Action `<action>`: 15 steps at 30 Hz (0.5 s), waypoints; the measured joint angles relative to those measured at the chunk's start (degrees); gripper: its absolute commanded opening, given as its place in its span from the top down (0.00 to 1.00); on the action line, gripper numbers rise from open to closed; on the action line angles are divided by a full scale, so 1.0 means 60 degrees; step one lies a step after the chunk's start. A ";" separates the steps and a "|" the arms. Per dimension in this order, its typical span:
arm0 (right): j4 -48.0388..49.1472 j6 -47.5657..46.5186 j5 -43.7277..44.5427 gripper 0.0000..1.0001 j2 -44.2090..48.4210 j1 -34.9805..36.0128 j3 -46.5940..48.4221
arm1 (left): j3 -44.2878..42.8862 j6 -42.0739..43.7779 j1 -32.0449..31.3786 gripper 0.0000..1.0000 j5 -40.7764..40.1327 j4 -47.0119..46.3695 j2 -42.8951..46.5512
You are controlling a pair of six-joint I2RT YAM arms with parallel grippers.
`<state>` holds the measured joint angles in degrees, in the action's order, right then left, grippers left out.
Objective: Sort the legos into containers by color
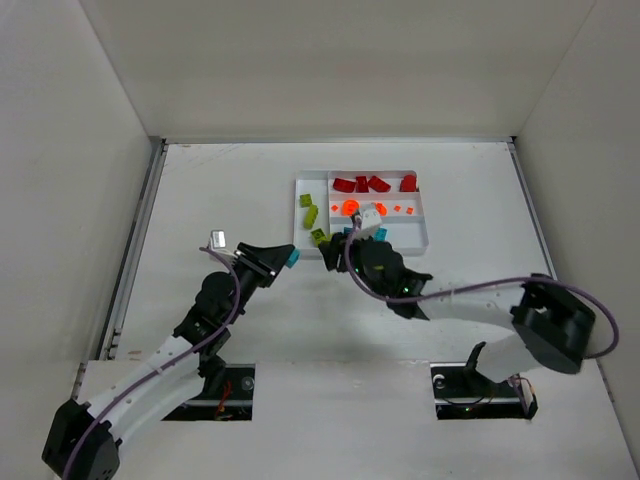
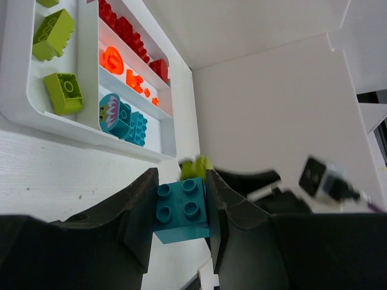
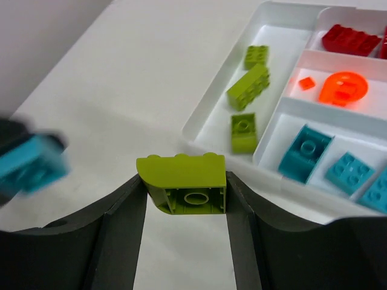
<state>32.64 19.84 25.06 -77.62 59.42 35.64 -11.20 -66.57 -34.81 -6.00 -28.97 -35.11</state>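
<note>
White table (image 3: 121, 90) below; lime brick (image 3: 181, 172) curved, underside showing.

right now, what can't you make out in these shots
- Left wrist view: lime brick blurred, mostly behind the teal brick in the left tool.
- Right wrist view: that teal brick blurred, cut by the left edge.
- Top view: orange bits too small to tell shape.

The teal brick (image 2: 181, 211) clamped in the left gripper (image 2: 180, 188) is smooth, faintly glossy plastic, as is the lime brick (image 3: 181, 172) in the right gripper (image 3: 185, 184). The grippers' fingers (image 3: 121, 229) look matt black. Ahead of them the tray (image 3: 284, 36) is shiny white plastic, and the table (image 3: 121, 90) beneath is matt white.
</note>
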 measured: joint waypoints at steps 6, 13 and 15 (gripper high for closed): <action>-0.1096 0.0146 -0.0656 0.62 -0.3574 -0.1548 0.3916 | -0.0138 0.0463 -0.0186 0.84 -0.0084 0.0022 -0.0113; -0.2830 0.0488 -0.1064 0.61 -0.6397 -0.2422 0.7592 | -0.0076 0.0714 0.0047 0.83 -0.0080 0.0117 -0.0182; -0.3264 0.0685 -0.1104 0.61 -0.6929 -0.2605 0.8327 | -0.0058 0.0765 0.0204 0.83 -0.0062 0.0175 -0.0124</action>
<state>13.06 23.94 18.44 -119.20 43.79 85.60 -11.55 -61.98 -33.58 -6.37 -27.92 -35.86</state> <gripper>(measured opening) 0.562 0.315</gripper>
